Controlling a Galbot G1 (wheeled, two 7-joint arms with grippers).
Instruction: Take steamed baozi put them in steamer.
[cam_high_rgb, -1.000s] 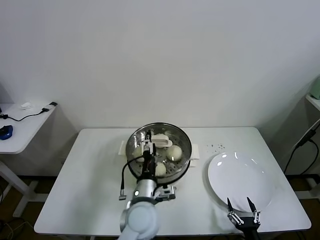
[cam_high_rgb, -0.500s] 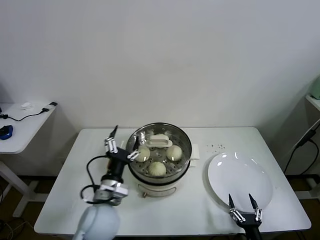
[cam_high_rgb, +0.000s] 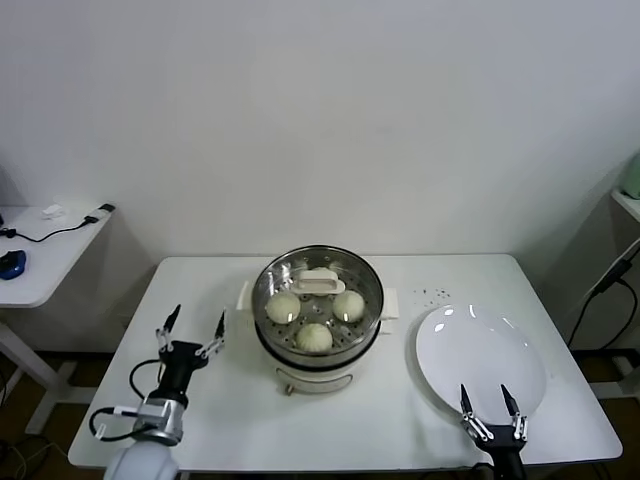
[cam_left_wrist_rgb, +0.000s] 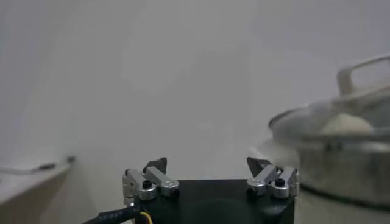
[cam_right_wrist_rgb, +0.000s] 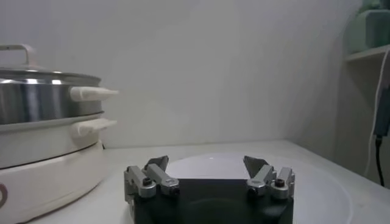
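Centrally, the steamer (cam_high_rgb: 317, 310) stands upright on the table (cam_high_rgb: 200, 290), mouth upward, holding three steamed baozi (cam_high_rgb: 314, 337) beneath a glass lid (cam_high_rgb: 318, 281). White plate (cam_high_rgb: 482, 362) lies to its right. Left gripper (cam_high_rgb: 191, 330) and right gripper (cam_high_rgb: 490, 411): fingers spread, empty.

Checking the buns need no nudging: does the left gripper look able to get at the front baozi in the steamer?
No: the left gripper is open and empty beside the steamer, which is covered, so the front baozi lies shut under the glass lid.
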